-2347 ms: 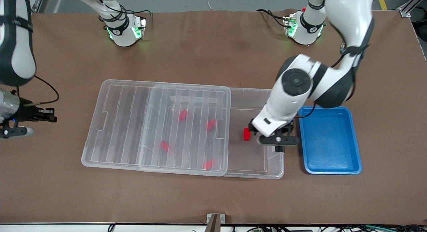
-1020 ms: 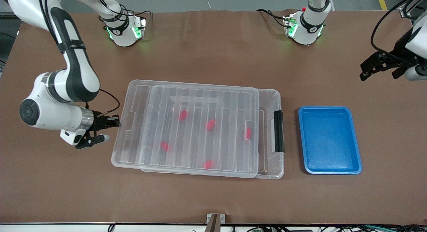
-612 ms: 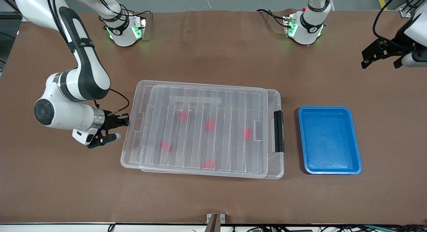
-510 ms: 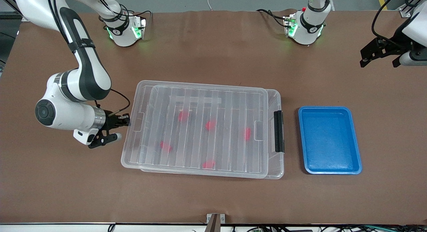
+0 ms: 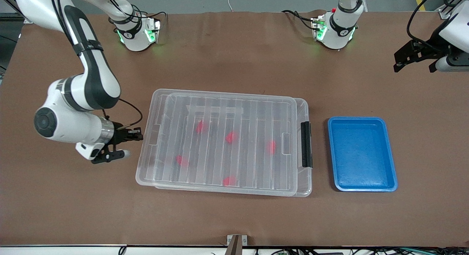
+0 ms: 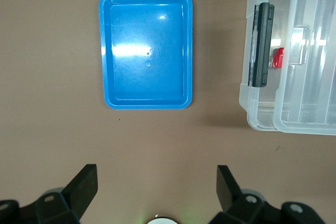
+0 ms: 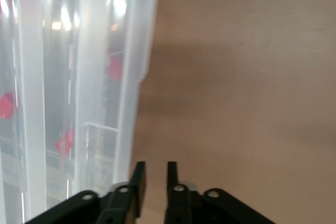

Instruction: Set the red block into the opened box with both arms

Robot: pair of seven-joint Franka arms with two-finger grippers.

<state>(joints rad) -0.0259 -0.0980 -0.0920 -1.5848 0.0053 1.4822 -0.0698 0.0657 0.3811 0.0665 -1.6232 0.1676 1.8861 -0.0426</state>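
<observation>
The box (image 5: 302, 105) is a clear bin in mid-table, with its ribbed lid (image 5: 220, 112) lying over almost all of it. Several red blocks show through the lid; the one nearest the black handle (image 5: 306, 144) is the red block (image 5: 271, 147), which the left wrist view shows as red block (image 6: 279, 57). My right gripper (image 5: 138, 135) is well above the table by the lid's short edge toward the right arm's end, open a little with nothing between the fingers (image 7: 154, 169). My left gripper (image 5: 413, 66) hangs open and empty over the table's left-arm end (image 6: 156, 170).
A blue tray (image 5: 361, 154) stands empty beside the box's handle end, toward the left arm's end of the table. The brown tabletop (image 5: 234, 218) surrounds both.
The lid has slid toward the handle end, covering more of the box. My right gripper followed it, then drew back slightly and its jaws parted. The left gripper rose and moved away from the box toward its own end of the table.
</observation>
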